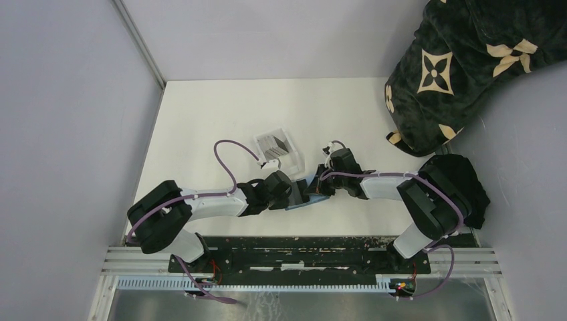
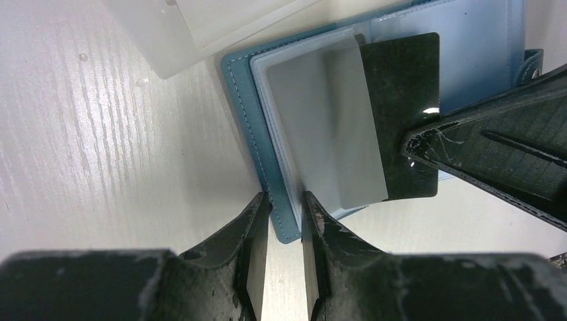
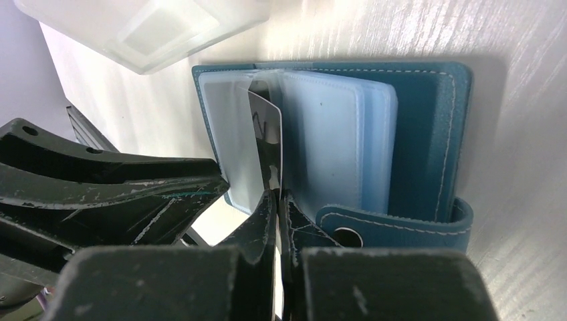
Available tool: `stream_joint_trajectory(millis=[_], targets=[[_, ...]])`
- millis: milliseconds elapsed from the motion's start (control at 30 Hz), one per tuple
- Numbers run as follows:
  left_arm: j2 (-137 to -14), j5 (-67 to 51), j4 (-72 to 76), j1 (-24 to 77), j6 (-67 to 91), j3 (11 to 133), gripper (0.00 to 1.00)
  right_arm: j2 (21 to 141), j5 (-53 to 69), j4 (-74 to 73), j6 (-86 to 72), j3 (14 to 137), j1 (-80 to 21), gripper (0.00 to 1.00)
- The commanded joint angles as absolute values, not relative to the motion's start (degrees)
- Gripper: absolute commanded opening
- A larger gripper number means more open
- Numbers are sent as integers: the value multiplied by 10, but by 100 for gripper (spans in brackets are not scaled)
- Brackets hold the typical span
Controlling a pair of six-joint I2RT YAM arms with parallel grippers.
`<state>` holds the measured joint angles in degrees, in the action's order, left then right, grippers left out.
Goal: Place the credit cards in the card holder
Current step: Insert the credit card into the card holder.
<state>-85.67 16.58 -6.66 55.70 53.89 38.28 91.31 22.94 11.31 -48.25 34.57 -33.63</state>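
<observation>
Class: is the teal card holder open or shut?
Open. The card holder lies spread flat, its clear sleeves exposed and snap tab unfastened.

Both tools crowd the open card holder (image 1: pixel 309 198); a clear tray (image 1: pixel 279 149) stands just beyond it.

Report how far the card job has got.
Done: the card holder lies open on the table. In hand: the right gripper is shut on a dark card that is partly inside a clear sleeve, while the left gripper straddles the holder's near edge. Left: seating that card fully, then the cards in the clear tray. Whether any card is already stowed is not visible.
</observation>
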Motion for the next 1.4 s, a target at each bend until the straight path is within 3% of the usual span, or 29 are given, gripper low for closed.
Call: stream_joint_trajectory(millis=[0,300,533,700,1367], targets=[[-849,177,-85,559,533,374,32,943,214,101,-471,354,-338,1],[-842,182,-81,558,526,370,35,961,225,48,-442,392,-340,2],[-830,191,-76,558,532,359,36,942,199,-42,-394,441,-340,40],[-821,193,-63,559,544,345,36,935,181,-93,-368,471,-340,52],[-873,182,-10,559,543,347,35,1001,160,-170,-315,557,-382,56]])
